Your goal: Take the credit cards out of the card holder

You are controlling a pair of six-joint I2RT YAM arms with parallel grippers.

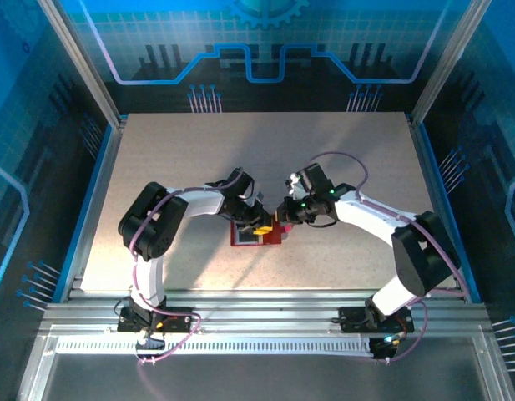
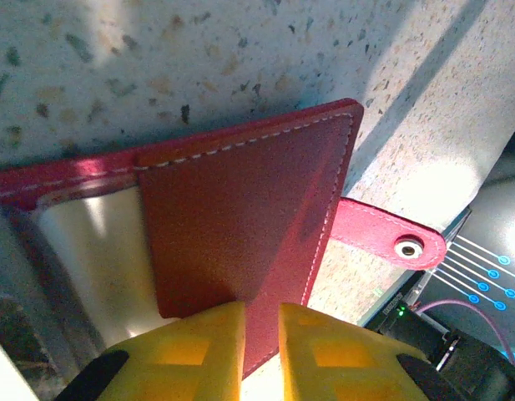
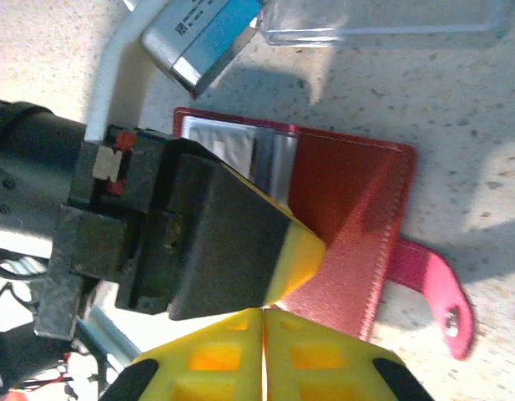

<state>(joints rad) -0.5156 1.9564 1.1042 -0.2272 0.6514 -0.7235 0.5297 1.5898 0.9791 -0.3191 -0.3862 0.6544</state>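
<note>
The card holder [image 1: 239,238] lies open on the speckled surface [image 1: 340,150], near the middle, between my two arms. My left claw [image 2: 261,338] is part open at the lower edge of its red flap. In the left wrist view the leather runs down between my yellow fingertips [image 2: 199,351] and the holder spreads away toward 12 o'clock. Its pale inner pocket [image 2: 98,251] is at 9 o'clock and the clasp tab [image 2: 382,238] at 3 o'clock.

My right claw [image 3: 263,351] is clenched, pads pressed together with nothing between them. The holder sits just beyond its tips at 12 o'clock, where the left claw's dark finger bears on the flap. Farther out, at 11 o'clock in the right wrist view, the blue and silver camera on my left arm shows outside the holder, just beside a clear tray [image 3: 382,21].
</note>
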